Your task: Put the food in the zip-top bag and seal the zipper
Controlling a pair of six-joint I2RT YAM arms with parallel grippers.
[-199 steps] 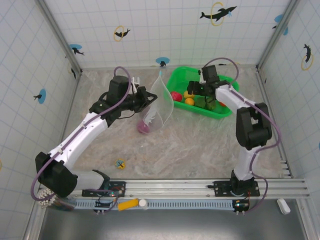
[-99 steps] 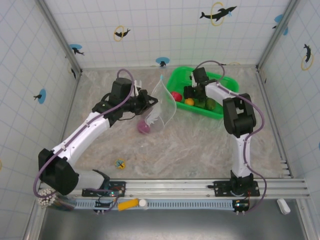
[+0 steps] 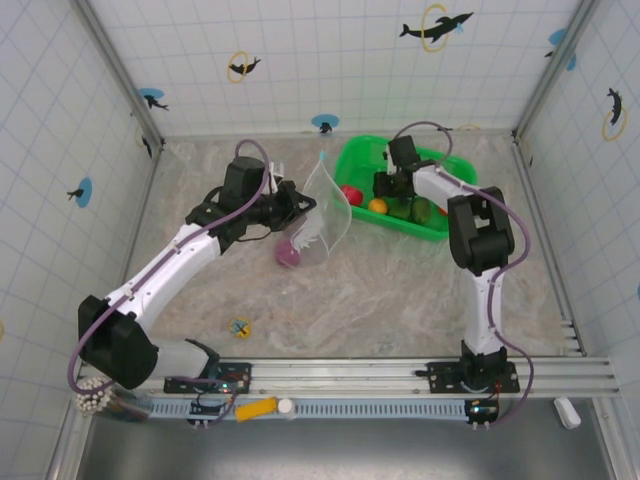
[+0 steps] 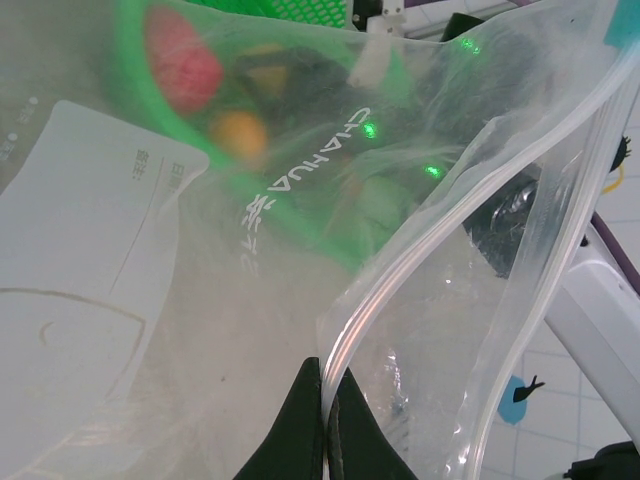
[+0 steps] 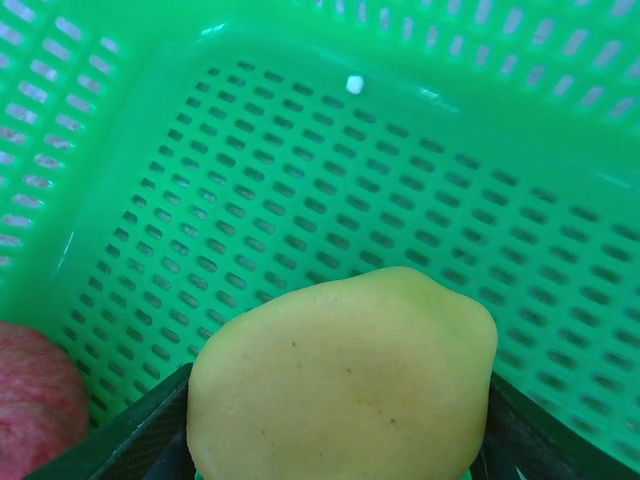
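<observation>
The clear zip-top bag (image 3: 327, 205) stands upright on the table with its mouth open, white label (image 4: 90, 220) on its side. My left gripper (image 3: 292, 204) (image 4: 328, 378) is shut on the zipper (image 4: 370, 305) strip at the bag's rim. A purple food piece (image 3: 288, 254) lies at the bag's base. My right gripper (image 3: 385, 190) (image 5: 340, 410) is down in the green mesh basket (image 3: 440, 165), shut on a yellow food piece (image 5: 340, 350). Red (image 3: 350, 192), orange (image 3: 378, 205) and green (image 3: 420, 210) pieces lie in the basket.
The basket (image 5: 330, 150) sits at the back right against the tiled wall. A red piece (image 5: 30, 400) lies just left of the held yellow one. Open marbled tabletop (image 3: 380, 290) stretches in front of the bag and basket.
My right arm folded inward and its gripper slid left and lower inside the basket. The left gripper with the bag edged slightly down, then held still.
</observation>
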